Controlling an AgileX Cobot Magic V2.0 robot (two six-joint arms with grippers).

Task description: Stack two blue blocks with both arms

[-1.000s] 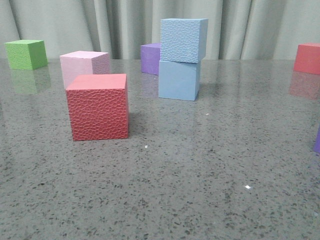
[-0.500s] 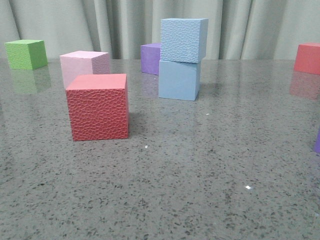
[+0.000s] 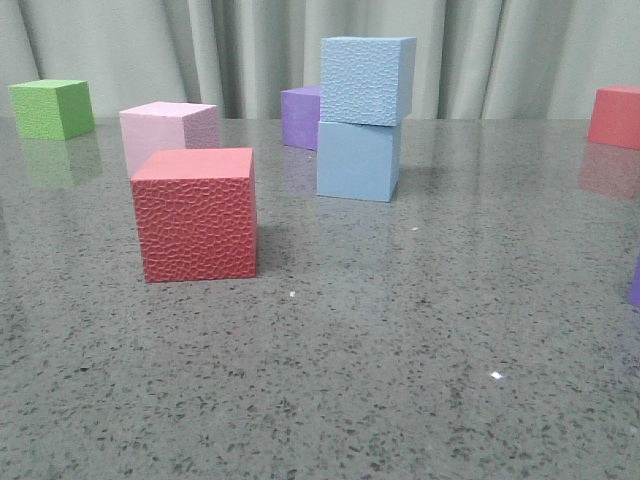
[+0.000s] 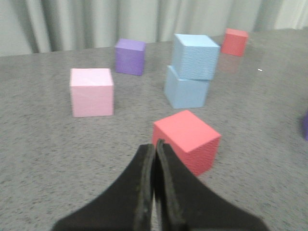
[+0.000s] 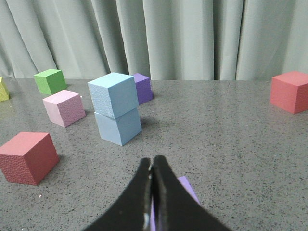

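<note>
The pebbled blue block stands on top of the smooth blue block at the middle back of the table, a little turned against it. The stack also shows in the left wrist view and in the right wrist view. Neither gripper shows in the front view. My left gripper is shut and empty, well short of the stack, just before a red cube. My right gripper is shut and empty, back from the stack, above a purple cube.
A pebbled red cube stands front left with a pink cube behind it. A green cube is far left, a purple cube behind the stack, another red cube far right. A curtain hangs behind the table.
</note>
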